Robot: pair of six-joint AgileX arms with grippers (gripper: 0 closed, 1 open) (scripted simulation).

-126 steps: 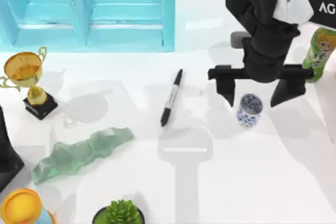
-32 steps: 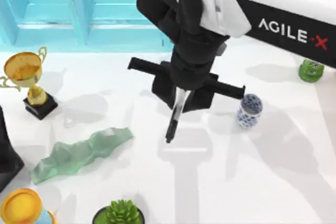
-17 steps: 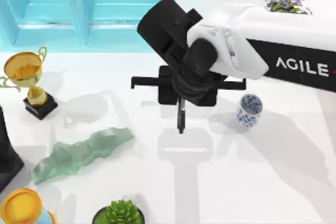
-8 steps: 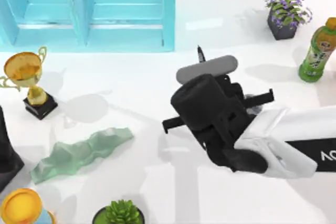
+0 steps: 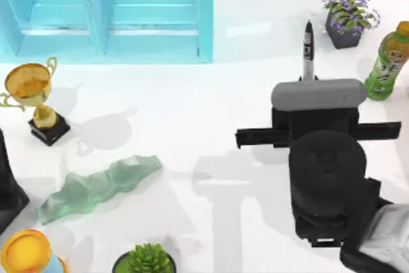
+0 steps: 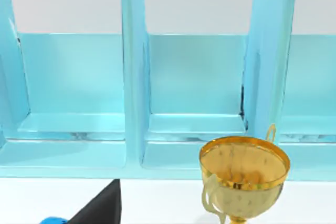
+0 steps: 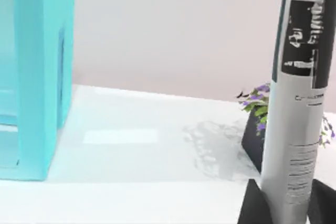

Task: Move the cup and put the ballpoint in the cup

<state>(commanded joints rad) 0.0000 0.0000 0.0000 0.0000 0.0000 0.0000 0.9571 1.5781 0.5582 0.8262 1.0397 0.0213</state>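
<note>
The right arm is reaching in from the top view's lower right, its gripper (image 5: 308,94) pointing away toward the back of the table (image 5: 192,119), fingers closing on the ballpoint (image 5: 308,50), which is sticking out beyond them toward the potted flowers (image 5: 348,9). The left arm is sitting parked at the left edge.

From above, you cannot see the right gripper's fingers: its own grey wrist block and black body cover them, along with the lower barrel of the ballpoint (image 5: 308,52), whose upper end alone projects toward 12 o'clock. The cup lies somewhere under that arm, unseen. The yellow-orange round thing (image 5: 24,252) at 7 o'clock and the green bottle (image 5: 386,62) at 2 o'clock are cut by the frame edges. In the right wrist view, the ballpoint's (image 7: 299,103) ends run off the frame. The trophy's (image 6: 244,174) base is cropped in the left wrist view.
</note>
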